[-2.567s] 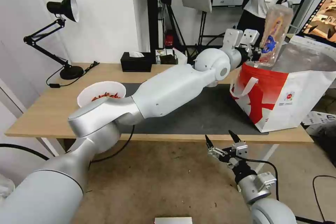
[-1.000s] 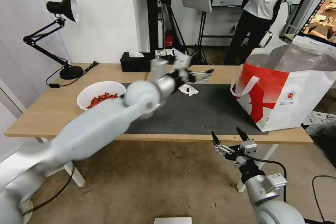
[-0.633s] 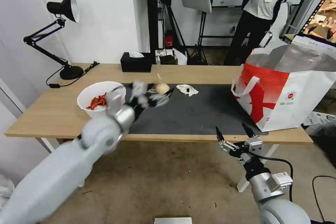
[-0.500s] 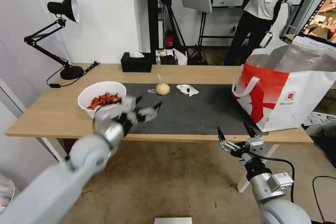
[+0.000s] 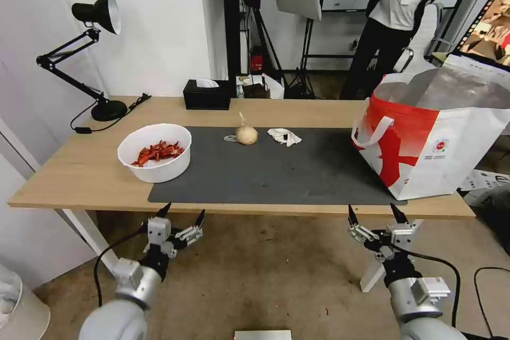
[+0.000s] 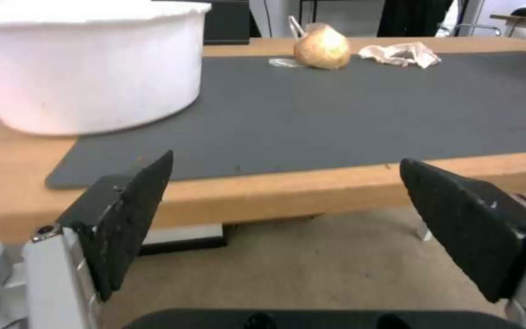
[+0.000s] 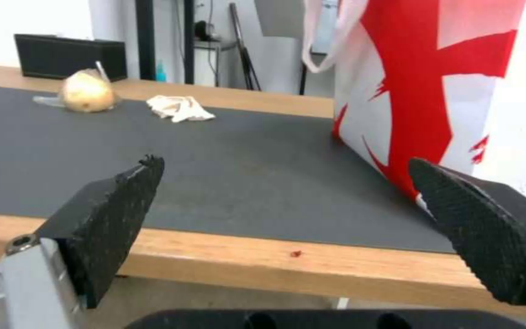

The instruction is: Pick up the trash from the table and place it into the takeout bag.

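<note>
On the table [image 5: 69,170] stands a white bowl of red scraps [image 5: 154,152] at the left edge of the dark grey mat [image 5: 287,170]. A small beige knotted bundle [image 5: 246,134] and crumpled white paper [image 5: 283,136] lie at the mat's far side. The red-and-white takeout bag [image 5: 430,138] stands open at the right end. My left gripper [image 5: 182,214] hangs open and empty in front of the table's front edge. My right gripper [image 5: 374,213] is open too, in front of the front edge near the bag. The bundle [image 6: 322,46], paper [image 6: 401,53] and bowl [image 6: 86,64] also appear in the left wrist view.
A black desk lamp [image 5: 95,16] and its cord sit at the table's far left. A black tissue box [image 5: 207,94] rests at the back edge. A person [image 5: 404,10] stands behind the bag. Brown floor lies under both grippers.
My left arm let go of a clear plastic packet over the bag, then swung back across the table and down in front of the front edge. My right gripper drifted slightly right.
</note>
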